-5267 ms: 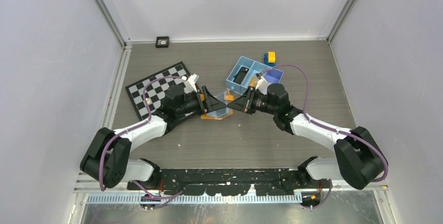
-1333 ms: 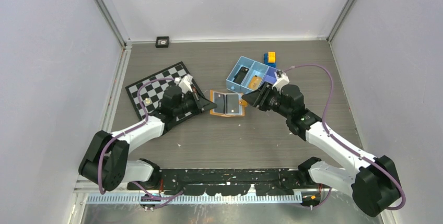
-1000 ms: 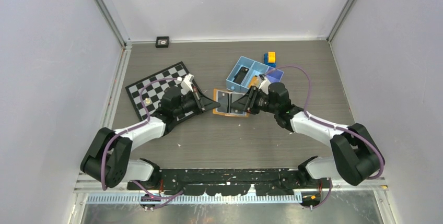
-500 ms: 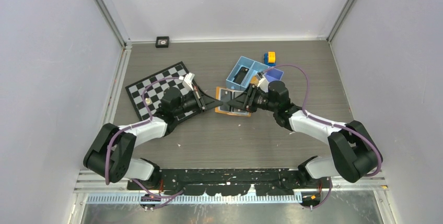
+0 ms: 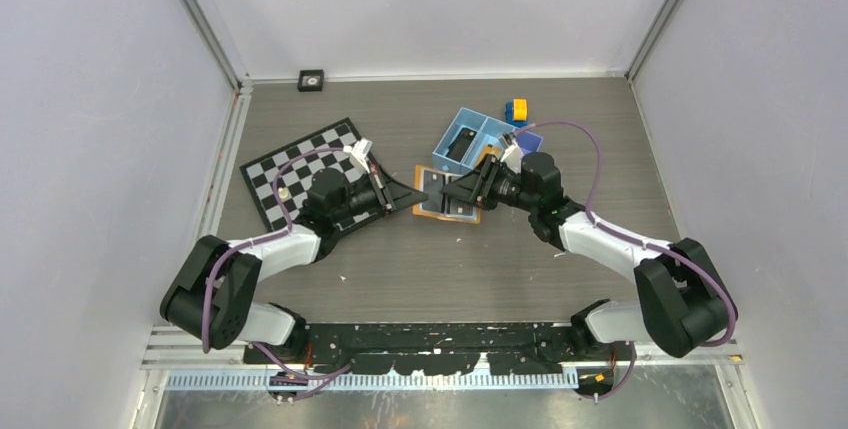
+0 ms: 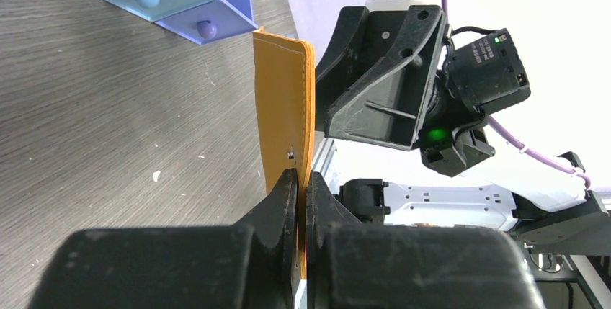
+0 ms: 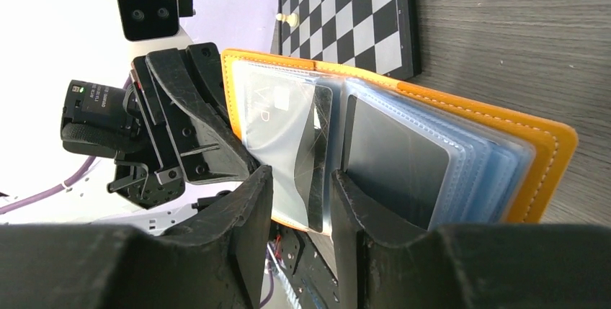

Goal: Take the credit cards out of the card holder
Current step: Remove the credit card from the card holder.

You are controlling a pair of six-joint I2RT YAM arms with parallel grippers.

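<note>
One card holder (image 7: pixel 497 132): open.
Left gripper (image 6: pixel 302 183): jaws clamp its orange cover.
Right gripper (image 7: pixel 301 179): jaws part-open at the clear sleeves (image 7: pixel 403 154).

The card holder (image 7: pixel 547 150) stands open on its edge above the wood-grain table (image 7: pixel 504 35), orange cover behind, clear sleeves fanned toward the camera. A dark card (image 7: pixel 393 161) fills the front sleeve on the right. The right gripper (image 7: pixel 302 179) reaches up from below with its fingers (image 7: pixel 245 215) apart, one on each side of a middle sleeve that shows a dark card's edge. At the left, the left gripper (image 7: pixel 194 129) clamps the cover's far edge. Behind lie a chessboard (image 7: pixel 346 6) and a white pawn (image 7: pixel 290 17).
</note>
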